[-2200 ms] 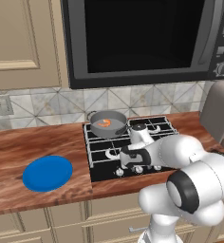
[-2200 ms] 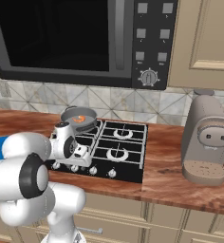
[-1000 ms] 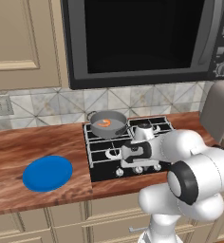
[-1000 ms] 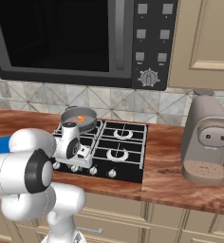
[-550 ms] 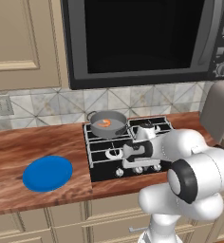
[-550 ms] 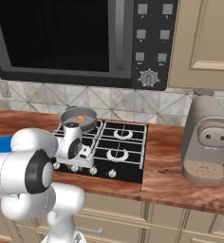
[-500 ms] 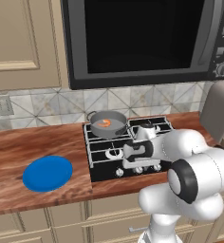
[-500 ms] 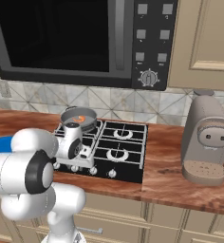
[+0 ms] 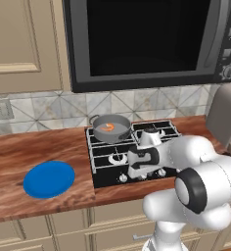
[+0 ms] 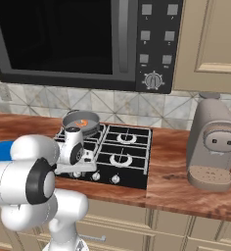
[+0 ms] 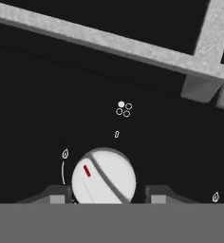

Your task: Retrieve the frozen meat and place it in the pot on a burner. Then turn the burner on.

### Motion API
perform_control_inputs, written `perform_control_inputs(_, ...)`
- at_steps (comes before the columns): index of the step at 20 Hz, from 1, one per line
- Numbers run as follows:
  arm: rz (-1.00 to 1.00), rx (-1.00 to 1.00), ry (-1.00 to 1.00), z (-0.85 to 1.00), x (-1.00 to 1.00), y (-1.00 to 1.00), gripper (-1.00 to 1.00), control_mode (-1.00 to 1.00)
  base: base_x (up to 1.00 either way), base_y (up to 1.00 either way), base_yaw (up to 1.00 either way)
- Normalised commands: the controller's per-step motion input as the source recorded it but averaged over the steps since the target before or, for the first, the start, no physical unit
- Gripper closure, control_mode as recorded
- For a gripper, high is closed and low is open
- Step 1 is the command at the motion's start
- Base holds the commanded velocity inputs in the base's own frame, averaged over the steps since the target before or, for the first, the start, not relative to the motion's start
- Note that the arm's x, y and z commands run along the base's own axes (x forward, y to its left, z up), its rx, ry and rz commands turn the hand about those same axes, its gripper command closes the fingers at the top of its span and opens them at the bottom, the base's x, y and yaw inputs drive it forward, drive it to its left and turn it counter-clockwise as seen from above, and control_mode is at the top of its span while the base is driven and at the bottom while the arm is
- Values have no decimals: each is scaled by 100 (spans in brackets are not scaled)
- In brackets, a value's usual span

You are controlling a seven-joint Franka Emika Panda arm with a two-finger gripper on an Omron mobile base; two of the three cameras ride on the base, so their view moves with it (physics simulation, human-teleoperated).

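The grey pot (image 9: pixel 110 129) (image 10: pixel 81 119) sits on the back left burner of the black cooktop (image 9: pixel 105 182). Inside it lies the small orange frozen meat (image 9: pixel 106 127) (image 10: pixel 80 122). My gripper (image 9: pixel 133 172) (image 10: pixel 81 168) (image 11: pixel 104 197) points down at the row of silver knobs along the cooktop's front edge. In the hand view a round white knob (image 11: pixel 103 178) with a red mark and a slanted ridge lies between the two dark fingertips (image 11: pixel 58 196), which stand open on either side of it. The front left burner (image 9: pixel 116 158) is bare.
A round blue plate (image 9: pixel 49 178) (image 10: pixel 0 149) lies on the wooden counter left of the cooktop. A beige coffee machine (image 10: pixel 213 144) (image 9: pixel 227 115) stands at the right. A black microwave (image 9: pixel 151 39) hangs above the cooktop.
The hand has stayed low over the front knobs while the arm's elbow shifted slightly. Pot, meat and plate have not moved.
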Motion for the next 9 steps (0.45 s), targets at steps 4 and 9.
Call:
perform_control_inputs(4,30,0,0,-3,0,0,100,-100,0,0,0)
perform_control_inputs(9,28,0,0,-1,0,0,100,-100,0,0,0)
